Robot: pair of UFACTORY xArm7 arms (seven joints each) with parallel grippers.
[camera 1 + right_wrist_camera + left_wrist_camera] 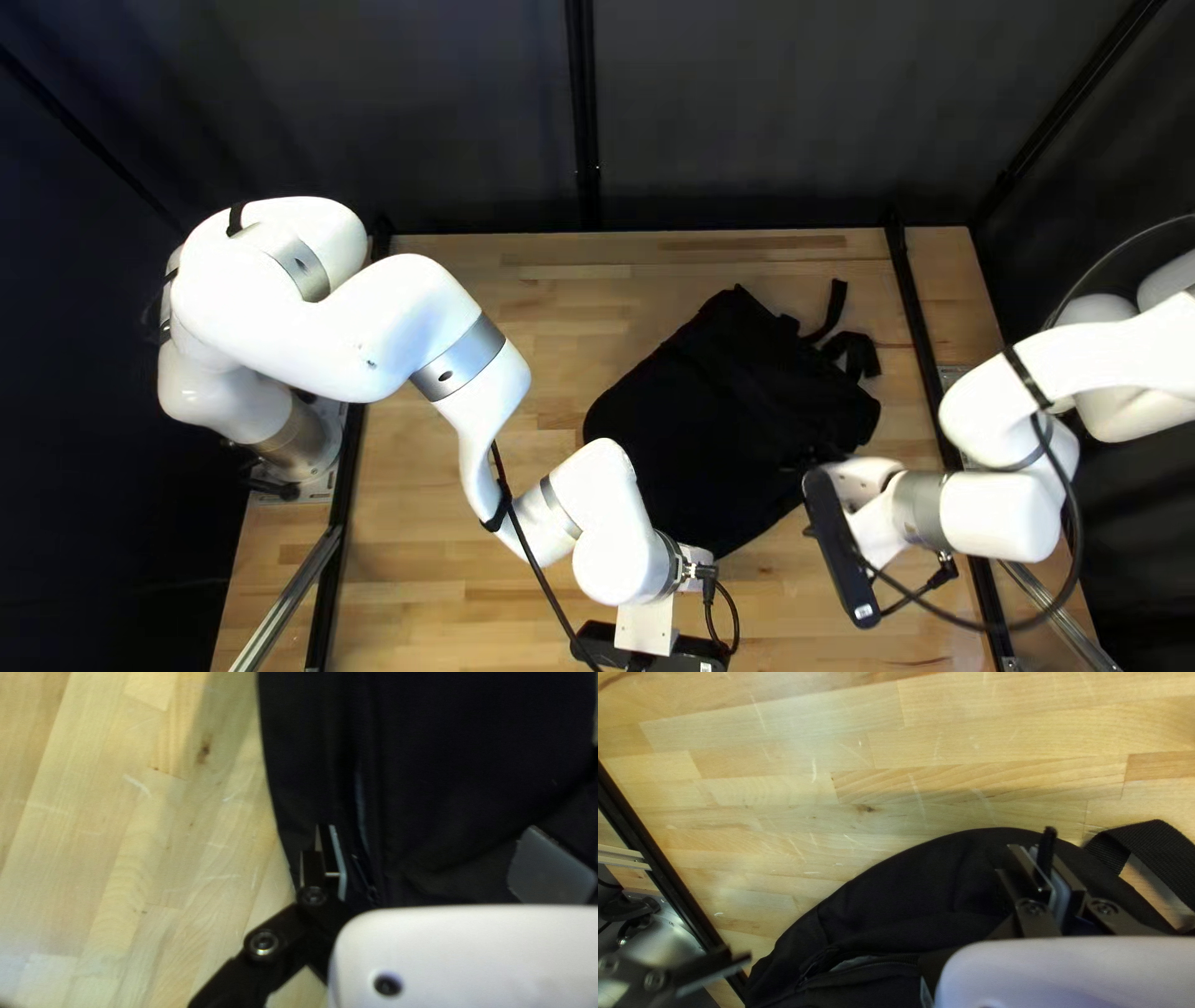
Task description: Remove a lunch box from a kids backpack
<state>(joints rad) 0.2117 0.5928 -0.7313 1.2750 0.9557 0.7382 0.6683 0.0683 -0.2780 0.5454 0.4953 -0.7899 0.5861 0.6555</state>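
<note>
Backpack (735, 398) of soft black fabric lay on a pale wooden tabletop (535, 286), right of centre in the top left view, its black webbing straps (859, 351) toward the table's far edge. Where the lunch box was, I could not tell; the left wrist view did show a thin grey strip (853, 962) in a gap in the black cloth.

My left black two-finger gripper (660, 653) was nearly closed over the backpack, pinching a narrow black tab (1047, 846) between its grey-padded fingers (1062, 896).

My right black two-finger gripper (840, 548) stood wide open and had hold of nothing. In the right wrist view, one finger (329, 865) was over the backpack's side, beside a zipper (360, 809), and a flat grey piece (551, 870) showed well apart from that finger, over the cloth.
</note>
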